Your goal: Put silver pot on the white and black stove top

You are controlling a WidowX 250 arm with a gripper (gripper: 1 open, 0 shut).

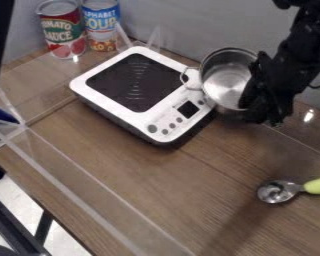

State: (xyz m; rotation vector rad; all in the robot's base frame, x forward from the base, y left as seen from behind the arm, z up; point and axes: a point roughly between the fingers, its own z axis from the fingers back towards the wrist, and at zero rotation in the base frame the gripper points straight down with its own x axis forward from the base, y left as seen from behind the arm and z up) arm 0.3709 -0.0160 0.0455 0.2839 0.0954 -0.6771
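The silver pot (224, 80) hangs tilted in the air, its open mouth facing left, just past the right edge of the white and black stove top (139, 88). My black gripper (256, 93) is shut on the pot's right rim and holds it clear of the wooden table. The pot's lower left part overlaps the stove's right front corner near the button panel (184, 112). The stove's black glass top is bare. My fingers are dark and blurred, so the exact contact is hard to make out.
Two cans (80, 28) stand at the back left behind the stove. A metal spoon with a yellow-green handle (294, 188) lies at the front right. A clear plastic barrier (29, 105) runs along the table's left and front.
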